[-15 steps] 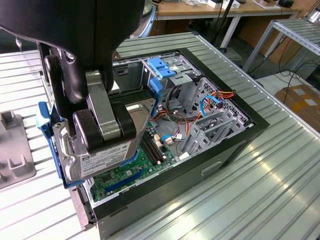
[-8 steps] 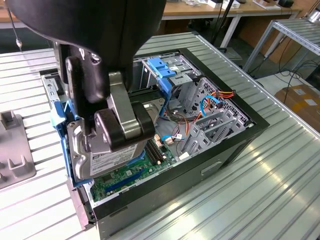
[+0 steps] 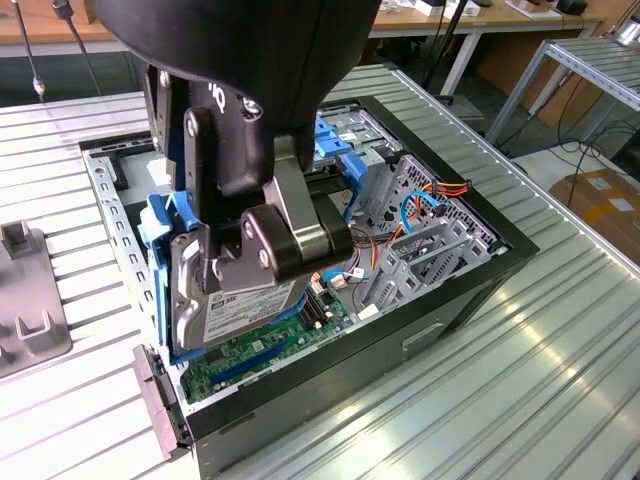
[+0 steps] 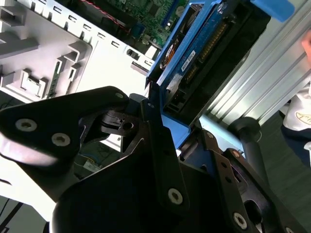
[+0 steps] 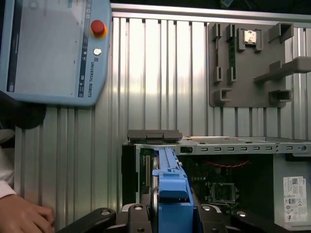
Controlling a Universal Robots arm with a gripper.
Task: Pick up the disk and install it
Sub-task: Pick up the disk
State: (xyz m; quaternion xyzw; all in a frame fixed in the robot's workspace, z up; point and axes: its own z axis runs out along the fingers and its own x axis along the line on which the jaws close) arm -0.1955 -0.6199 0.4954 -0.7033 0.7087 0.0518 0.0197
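**One disk (image 3: 235,305) held on edge above the open case (image 3: 500,250)**

Exterior view: the claw (image 3: 250,262) is clamped on the disk. The disk stands on edge at the case's end toward the exterior view's left, its lower edge well above the green board (image 3: 265,345). The arm's black bulk covers the disk's top. A cage (image 3: 385,185) with a blue bracket and loose cables sit farther along the case. A grey jig (image 3: 25,310) lies apart on the ribbed table (image 3: 520,380).

Second wrist view: the disk's blue rails and connector edge (image 4: 194,53) rise from between the black fingers (image 4: 158,141), with the board (image 4: 155,7) beyond.

First wrist view: the disk's blue rail (image 5: 170,189) runs out from the claw over the case's wall (image 5: 218,144). A pendant (image 5: 53,48) lies on the table, a hand (image 5: 22,216) rests near it, and the jig (image 5: 252,58) sits beyond the case.
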